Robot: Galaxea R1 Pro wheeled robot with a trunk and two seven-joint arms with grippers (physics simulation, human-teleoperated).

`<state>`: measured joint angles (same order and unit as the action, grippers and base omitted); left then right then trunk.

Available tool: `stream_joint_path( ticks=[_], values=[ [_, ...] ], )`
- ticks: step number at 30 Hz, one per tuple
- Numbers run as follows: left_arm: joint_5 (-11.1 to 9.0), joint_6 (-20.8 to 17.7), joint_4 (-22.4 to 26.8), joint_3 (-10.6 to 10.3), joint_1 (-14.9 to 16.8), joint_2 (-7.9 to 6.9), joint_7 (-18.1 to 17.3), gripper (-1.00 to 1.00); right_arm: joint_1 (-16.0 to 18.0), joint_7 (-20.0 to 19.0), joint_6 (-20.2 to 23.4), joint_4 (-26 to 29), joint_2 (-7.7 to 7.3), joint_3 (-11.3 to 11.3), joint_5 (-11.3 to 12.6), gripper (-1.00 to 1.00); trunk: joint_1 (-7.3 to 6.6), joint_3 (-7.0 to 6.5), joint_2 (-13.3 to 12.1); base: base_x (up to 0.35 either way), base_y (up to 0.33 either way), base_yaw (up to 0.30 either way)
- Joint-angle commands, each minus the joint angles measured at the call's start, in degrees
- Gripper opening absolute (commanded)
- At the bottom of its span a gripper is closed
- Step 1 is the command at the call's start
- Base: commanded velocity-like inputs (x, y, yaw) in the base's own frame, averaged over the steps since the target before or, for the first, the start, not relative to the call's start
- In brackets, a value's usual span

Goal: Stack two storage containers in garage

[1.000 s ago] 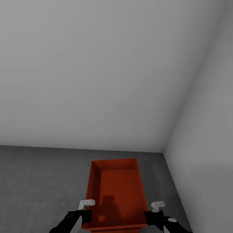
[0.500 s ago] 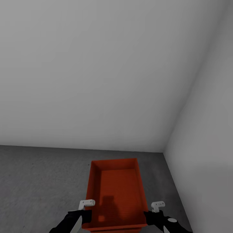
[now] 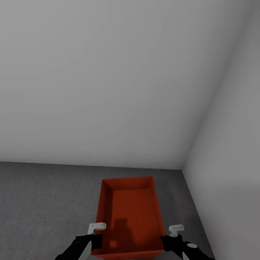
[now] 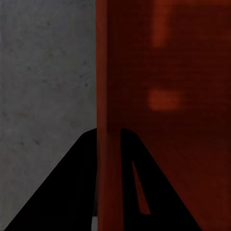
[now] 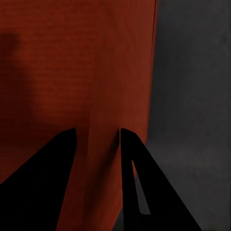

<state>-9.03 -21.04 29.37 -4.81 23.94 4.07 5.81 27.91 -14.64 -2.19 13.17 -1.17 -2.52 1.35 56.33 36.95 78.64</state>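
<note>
Container (image 3: pixel 127 213), red-orange: at 6 o'clock over garage floor (image 3: pixel 43 202). Left gripper (image 3: pixel 94 242) and right gripper (image 3: pixel 168 241) each clamp a side wall. Unchanged across last second; likely paused before lowering.

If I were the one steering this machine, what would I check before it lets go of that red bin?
1. In the garage: ok. The concrete floor and bare white walls fit.
2. Left pincer on the bin: ok, its fingers straddle the left wall.
3. Right pincer on the bin: ok, its fingers straddle the right wall.
4. Bin level: ok, its rim looks even from the head view.
5. Bin resting on the floor or on the other bin: cannot tell; its underside is hidden.
6. Room by the corner: ok, the bin stands apart from both walls.
</note>
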Motion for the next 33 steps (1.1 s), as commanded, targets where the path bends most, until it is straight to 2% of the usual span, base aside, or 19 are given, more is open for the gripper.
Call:
stream_joint_path(
  ticks=[1,33],
  values=[
    [1.34,3.46,1.12,0.42,0.05,-0.01,2.19,-1.0,-0.05,-0.68,-0.27,-0.16,1.34,-2.22,0.23,-1.0,-0.02,0.05,0.03,-0.076,0.0,0.0],
    [1.23,3.46,1.13,0.42,0.05,0.04,2.19,-1.0,-0.07,-0.65,-0.27,-0.16,1.34,-2.22,0.23,-1.0,-0.02,0.05,0.03,0.003,0.002,0.0]
  ],
)
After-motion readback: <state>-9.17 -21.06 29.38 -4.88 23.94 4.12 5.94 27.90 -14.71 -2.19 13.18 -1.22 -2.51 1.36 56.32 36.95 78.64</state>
